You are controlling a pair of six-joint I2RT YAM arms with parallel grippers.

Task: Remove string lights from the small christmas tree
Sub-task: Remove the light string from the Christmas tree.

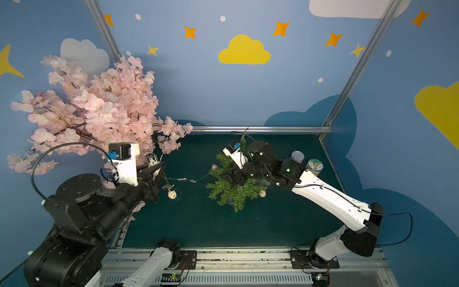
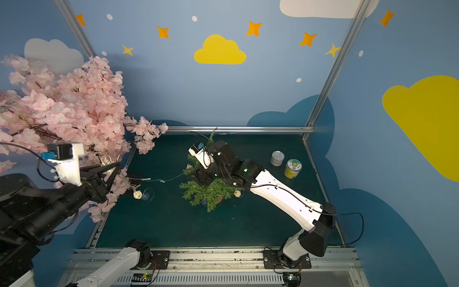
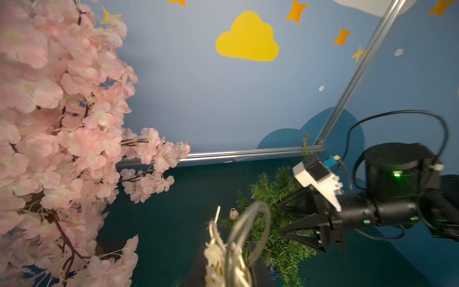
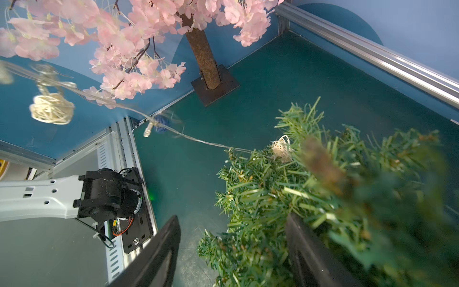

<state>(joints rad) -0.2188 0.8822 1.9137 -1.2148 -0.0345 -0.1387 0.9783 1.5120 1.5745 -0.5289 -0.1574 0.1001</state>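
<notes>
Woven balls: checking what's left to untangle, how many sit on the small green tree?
2 cream balls: one on the small christmas tree's edge toward the pink blossom tree, one on the edge beneath the right arm. Branches may hide more.

Left claw (image 1: 161, 168) clamped narrow, right claw (image 3: 279, 218) spread wide.

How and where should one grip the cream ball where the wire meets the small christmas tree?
Probably across the cream ball itself, coming from the side of the small christmas tree facing the left gripper: it sits exposed at the branch tips there, with needles crowding behind it.
</notes>
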